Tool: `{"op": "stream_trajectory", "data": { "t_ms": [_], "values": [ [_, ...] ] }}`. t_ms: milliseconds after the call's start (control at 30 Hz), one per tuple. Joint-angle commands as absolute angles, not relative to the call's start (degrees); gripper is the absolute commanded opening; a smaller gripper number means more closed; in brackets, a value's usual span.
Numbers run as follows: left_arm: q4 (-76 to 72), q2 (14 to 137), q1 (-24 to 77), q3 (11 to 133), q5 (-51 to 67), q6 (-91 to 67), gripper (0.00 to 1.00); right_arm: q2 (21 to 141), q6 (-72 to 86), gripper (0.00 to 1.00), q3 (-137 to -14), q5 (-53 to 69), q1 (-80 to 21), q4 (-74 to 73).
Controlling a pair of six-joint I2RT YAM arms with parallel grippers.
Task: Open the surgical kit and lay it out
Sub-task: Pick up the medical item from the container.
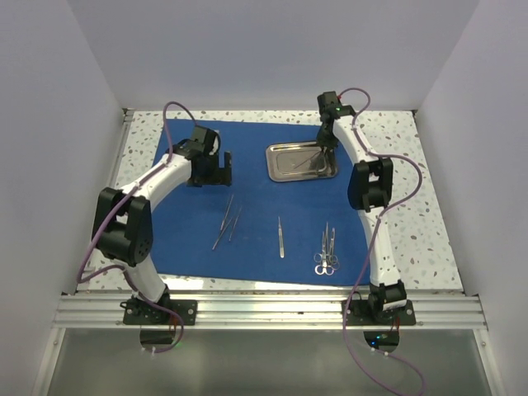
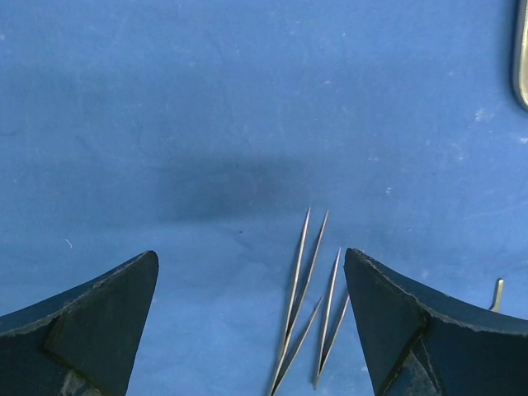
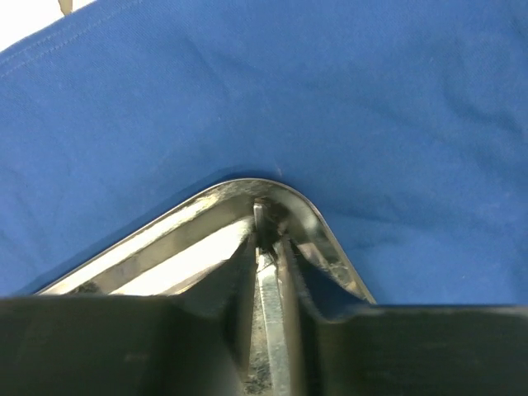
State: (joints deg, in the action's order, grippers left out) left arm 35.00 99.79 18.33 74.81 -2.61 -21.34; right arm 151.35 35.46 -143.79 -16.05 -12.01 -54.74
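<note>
Fingers of the right tool (image 3: 268, 239) are pinching a slim silver instrument (image 3: 270, 330) at the one-o'clock corner of the steel tray (image 3: 313, 219), which is sitting at one o'clock on the spread blue drape (image 1: 256, 206). The left tool (image 2: 252, 257) is hanging wide open over two tweezers (image 2: 307, 289) at eight o'clock. Unloading the tray seems to be in hand. The next move is calling for a clean lift without dragging the tray.
</note>
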Motion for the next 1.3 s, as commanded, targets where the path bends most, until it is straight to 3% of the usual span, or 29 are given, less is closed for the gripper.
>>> {"op": "stream_trajectory", "data": {
  "t_ms": [0, 100, 333, 933, 1033, 1267],
  "values": [
    [35.07, 100.02, 17.32, 76.82, -2.29, -19.86, 0.98, 155.30, 35.25, 0.15, -146.95, -17.57, -11.87, -55.45],
    [35.07, 99.67, 16.70, 76.73, -2.37, -19.86, 0.98, 157.06, 34.89, 0.00, -148.88, -17.67, -11.78, -57.30],
    [35.77, 98.88, 15.38, 76.46, -2.81, -19.16, 0.98, 157.42, 35.25, 0.00, -148.45, -15.65, -11.51, -57.84],
    [33.84, 93.61, 15.29, 73.83, -1.23, -19.95, 0.98, 137.74, 37.26, 0.00, -146.87, -11.44, -10.81, -55.46],
    [33.22, 92.90, 15.29, 73.92, -1.14, -20.04, 0.99, 131.68, 37.00, 0.00, -140.38, -9.68, -12.99, -53.80],
    [32.17, 92.81, 15.29, 75.76, -0.70, -20.74, 0.99, 111.64, 32.61, 0.00, -103.00, -4.15, -25.04, -36.84]
  ]
}}
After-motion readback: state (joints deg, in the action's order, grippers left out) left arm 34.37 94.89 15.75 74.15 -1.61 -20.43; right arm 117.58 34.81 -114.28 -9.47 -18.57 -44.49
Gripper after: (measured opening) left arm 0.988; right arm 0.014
